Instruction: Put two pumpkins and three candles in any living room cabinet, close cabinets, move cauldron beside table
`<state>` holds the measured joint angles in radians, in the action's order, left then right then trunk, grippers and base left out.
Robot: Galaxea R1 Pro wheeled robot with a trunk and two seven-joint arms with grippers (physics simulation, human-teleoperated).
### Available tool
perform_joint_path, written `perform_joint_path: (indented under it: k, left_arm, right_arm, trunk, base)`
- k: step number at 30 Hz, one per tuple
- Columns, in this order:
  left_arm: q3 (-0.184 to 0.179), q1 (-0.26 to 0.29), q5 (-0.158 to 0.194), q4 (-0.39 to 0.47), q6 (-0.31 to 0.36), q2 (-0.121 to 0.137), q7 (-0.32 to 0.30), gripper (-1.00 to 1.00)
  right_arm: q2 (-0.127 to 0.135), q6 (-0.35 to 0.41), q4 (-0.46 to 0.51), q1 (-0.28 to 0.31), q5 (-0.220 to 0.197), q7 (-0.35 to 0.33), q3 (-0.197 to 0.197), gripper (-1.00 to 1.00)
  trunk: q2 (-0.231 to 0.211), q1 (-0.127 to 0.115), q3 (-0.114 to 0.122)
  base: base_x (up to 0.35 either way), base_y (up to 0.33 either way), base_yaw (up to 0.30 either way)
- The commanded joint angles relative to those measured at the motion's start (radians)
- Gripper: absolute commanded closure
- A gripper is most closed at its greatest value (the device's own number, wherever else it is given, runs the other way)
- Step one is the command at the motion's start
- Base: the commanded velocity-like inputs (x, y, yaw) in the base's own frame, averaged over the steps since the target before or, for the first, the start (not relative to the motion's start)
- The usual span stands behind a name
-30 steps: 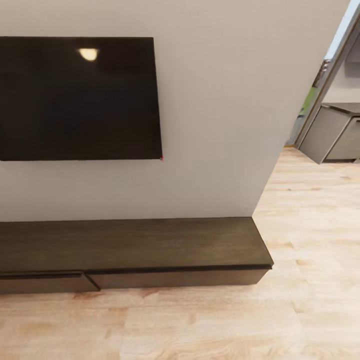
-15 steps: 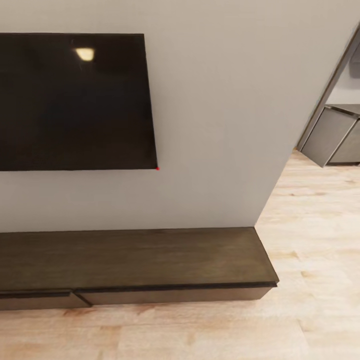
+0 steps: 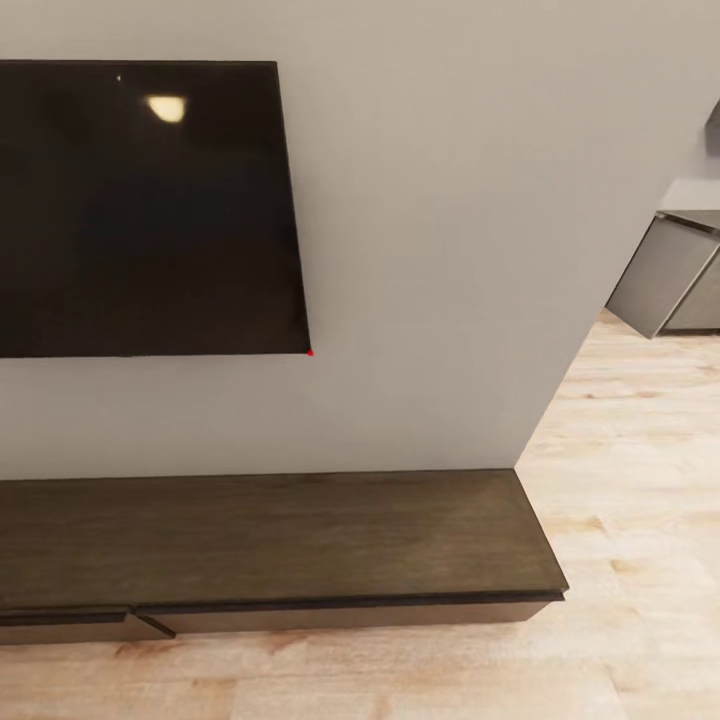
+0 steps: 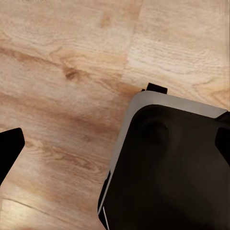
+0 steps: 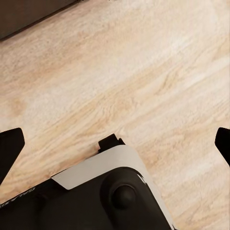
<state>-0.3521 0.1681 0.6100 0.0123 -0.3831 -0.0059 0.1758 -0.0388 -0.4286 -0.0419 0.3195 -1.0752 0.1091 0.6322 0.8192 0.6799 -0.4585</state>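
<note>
Cabinet: a long low dark-brown cabinet (image 3: pixel 270 535) is seen in the head view, set on the floor against the foot of a pale grey wall (image 3: pixel 450 250). Its flat top is bare wood grain, and its right end stops level with the wall's outer corner.
Cabinet fronts: two drawer fronts are seen along the front edge. The left one (image 3: pixel 70 627) stands slightly forward of the right one (image 3: pixel 350 612), with a small step between them; whether it is fully closed cannot be told.
Screen: a large black screen (image 3: pixel 140 205) is mounted on the wall above the left part of the cabinet, with a lamp reflected near its top edge and a small red dot at its lower right corner.
Floor: light wooden planks (image 3: pixel 620 480) are laid in front of the cabinet and run past the wall's corner to the right.
Beyond the corner: a grey unit (image 3: pixel 670 275) is seen in the next room, well apart from the cabinet.
Left hand: its dark fingertips (image 4: pixel 9 148) are seen at opposite edges of the left wrist view, held wide apart above the floor, with the robot's grey and black base (image 4: pixel 167 163) below.
Right hand: its fingertips (image 5: pixel 9 146) are likewise spread far apart over bare planks, the cabinet's dark edge (image 5: pixel 28 14) showing at one corner.
</note>
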Motion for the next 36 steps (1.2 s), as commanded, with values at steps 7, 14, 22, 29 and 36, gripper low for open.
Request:
perform_joint_path:
  k: [7,14,22,29,36]
  left_arm:
    - [-0.012,0.009,-0.001,0.002,0.008,0.010,0.007,-1.00]
    - [-0.014,0.054,-0.001,0.056,0.196,0.017,0.005,-1.00]
    - [-0.017,0.088,0.000,0.449,0.677,0.084,-0.016,-1.00]
    - [-0.019,0.088,-0.009,0.706,0.954,0.153,-0.209,-1.00]
    - [-0.024,0.089,-0.013,0.810,0.993,0.169,-0.324,-1.00]
  right_arm:
    - [-0.001,-0.003,-0.002,0.001,0.000,0.004,0.008,-1.00]
    - [-0.001,0.004,-0.001,0.001,0.000,0.004,0.010,-1.00]
    - [0.000,0.023,0.122,0.001,-0.001,-0.050,0.010,-1.00]
    - [0.009,0.132,0.208,0.001,-0.002,-0.150,0.008,-1.00]
    - [0.010,0.121,0.213,0.001,0.000,-0.178,0.008,-1.00]
  trunk:
    - [0.001,0.000,-0.001]
    - [0.001,0.000,-0.001]
    - [0.001,0.000,-0.001]
    - [0.001,0.000,-0.001]
    - [0.001,0.000,-0.001]
  base:
    - [0.001,0.000,0.000]
    - [0.000,0.000,0.000]
    - [0.000,0.000,0.000]
    - [0.000,0.000,0.000]
    - [0.000,0.000,0.000]
